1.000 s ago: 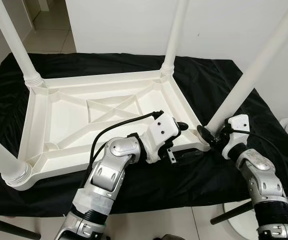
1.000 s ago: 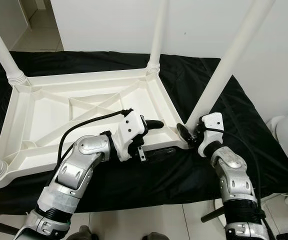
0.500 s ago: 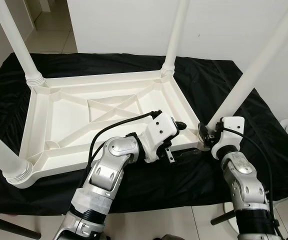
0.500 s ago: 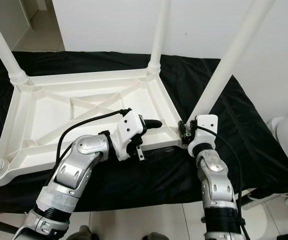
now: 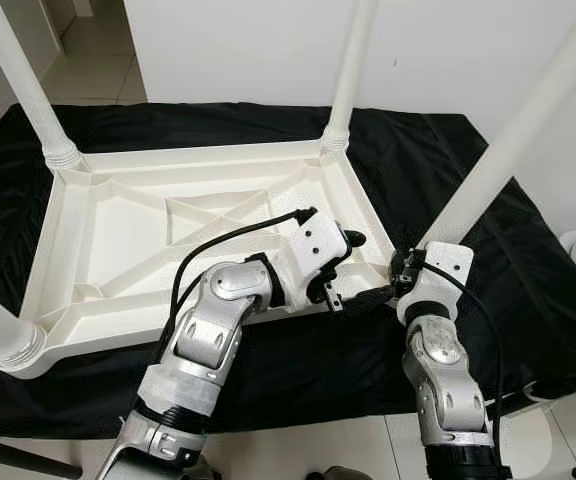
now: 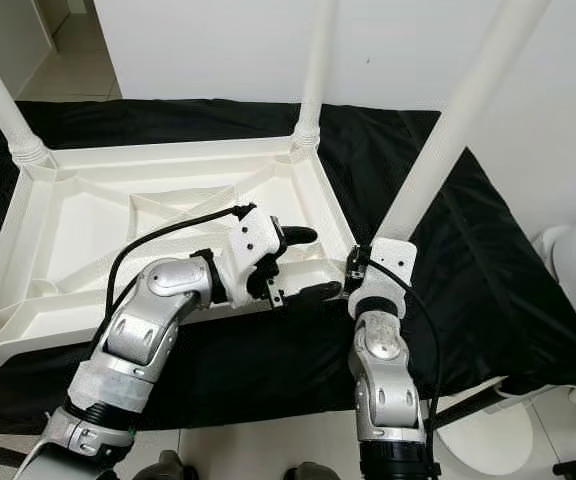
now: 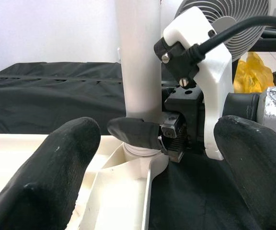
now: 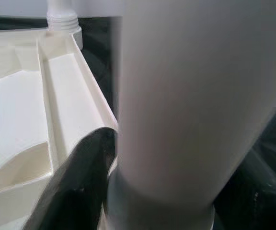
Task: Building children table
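Since 1.0 s ago the right arm has swung in from the robot's right; the right gripper (image 6: 355,272) still sits tight against the base of the near-right white plastic table leg (image 5: 508,150), having turned about it. The left gripper (image 5: 353,268) has shifted little.

The white ribbed plastic tabletop (image 5: 118,235) lies upside down on a black cloth (image 5: 438,160), four legs standing up from its corners, their upper ends cut off by the frame.

Left gripper: fingers (image 7: 56,167) spread wide, holding nothing, straddling the near rim of the tabletop beside that leg.

Right gripper: fingers (image 8: 75,187) set either side of the leg's base; the leg blocks most of the wrist view, so whether they are clamped on it I cannot tell.
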Controlling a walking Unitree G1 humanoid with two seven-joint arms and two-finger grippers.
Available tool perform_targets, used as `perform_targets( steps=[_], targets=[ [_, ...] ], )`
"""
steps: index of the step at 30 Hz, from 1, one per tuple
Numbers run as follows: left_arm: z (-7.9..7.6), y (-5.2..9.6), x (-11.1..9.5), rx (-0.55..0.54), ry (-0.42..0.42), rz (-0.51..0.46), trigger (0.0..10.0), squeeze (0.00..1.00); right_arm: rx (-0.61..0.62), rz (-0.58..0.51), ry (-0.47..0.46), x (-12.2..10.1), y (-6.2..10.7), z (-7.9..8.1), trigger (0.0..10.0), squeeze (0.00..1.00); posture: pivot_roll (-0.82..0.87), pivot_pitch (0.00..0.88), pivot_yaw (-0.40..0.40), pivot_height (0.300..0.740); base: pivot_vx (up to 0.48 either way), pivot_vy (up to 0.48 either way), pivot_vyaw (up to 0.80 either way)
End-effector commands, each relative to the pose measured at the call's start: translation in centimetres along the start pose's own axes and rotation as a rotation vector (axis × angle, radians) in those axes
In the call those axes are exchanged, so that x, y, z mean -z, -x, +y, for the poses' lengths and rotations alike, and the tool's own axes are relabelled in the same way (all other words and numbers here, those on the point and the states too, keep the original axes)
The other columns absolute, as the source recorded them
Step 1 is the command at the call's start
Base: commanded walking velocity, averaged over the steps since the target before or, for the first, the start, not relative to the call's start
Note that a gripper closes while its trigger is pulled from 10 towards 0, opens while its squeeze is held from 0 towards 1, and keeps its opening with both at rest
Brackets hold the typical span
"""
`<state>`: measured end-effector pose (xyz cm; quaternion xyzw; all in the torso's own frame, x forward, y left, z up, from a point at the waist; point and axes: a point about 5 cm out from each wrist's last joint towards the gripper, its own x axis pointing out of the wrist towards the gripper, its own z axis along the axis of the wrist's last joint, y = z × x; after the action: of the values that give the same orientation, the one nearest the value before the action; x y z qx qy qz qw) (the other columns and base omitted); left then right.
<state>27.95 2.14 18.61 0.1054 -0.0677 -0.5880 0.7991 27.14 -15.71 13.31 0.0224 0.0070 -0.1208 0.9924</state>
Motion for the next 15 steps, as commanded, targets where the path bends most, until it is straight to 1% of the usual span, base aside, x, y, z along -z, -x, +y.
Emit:
perform_targets(
  steps=[1,2,4,5,7,8,13,15],
  targets=[
    [0.7,0.0,0.3,-0.130,0.000,0.012,10.0,0.00,0.015,0.046,-0.063,0.5,0.3,0.4,10.0,0.53,-0.04,0.030,-0.007,0.740,0.000,0.000,0.00],
    [0.8,0.0,0.3,-0.130,-0.002,0.013,10.0,0.00,0.024,0.039,-0.059,0.4,0.3,0.4,10.0,1.00,-0.04,0.030,-0.006,0.740,0.000,0.000,0.00],
    [0.8,0.0,0.3,-0.131,-0.003,0.014,10.0,0.00,0.030,0.033,-0.059,0.1,0.4,0.3,10.0,1.00,-0.04,0.033,-0.007,0.740,0.000,0.000,0.00],
    [0.9,-0.1,0.2,-0.131,-0.007,0.012,10.0,0.00,0.034,0.031,-0.059,0.0,0.4,0.3,10.0,0.79,-0.05,0.038,-0.010,0.740,0.000,0.000,0.00],
    [0.9,-0.1,0.1,-0.132,-0.009,0.010,10.0,0.00,0.037,0.030,-0.061,0.0,0.4,0.2,10.0,0.79,-0.05,0.038,-0.010,0.740,0.000,0.000,0.00],
    [1.1,-0.3,-0.1,-0.135,-0.015,0.000,10.0,0.00,0.034,0.024,-0.063,-0.3,0.4,0.1,10.0,0.00,-0.06,0.051,-0.016,0.740,0.000,0.000,0.00],
    [1.2,-0.5,-0.6,-0.141,-0.021,-0.017,10.0,0.00,0.019,0.016,-0.060,-0.7,0.4,0.1,10.0,0.00,-0.08,0.070,-0.018,0.740,0.000,0.000,0.00],
    [1.3,-0.5,-0.8,-0.148,-0.018,-0.028,10.0,0.00,-0.001,0.008,-0.047,-1.1,0.5,0.1,10.0,0.00,-0.11,0.097,-0.008,0.740,0.000,0.000,0.00]
  ],
)
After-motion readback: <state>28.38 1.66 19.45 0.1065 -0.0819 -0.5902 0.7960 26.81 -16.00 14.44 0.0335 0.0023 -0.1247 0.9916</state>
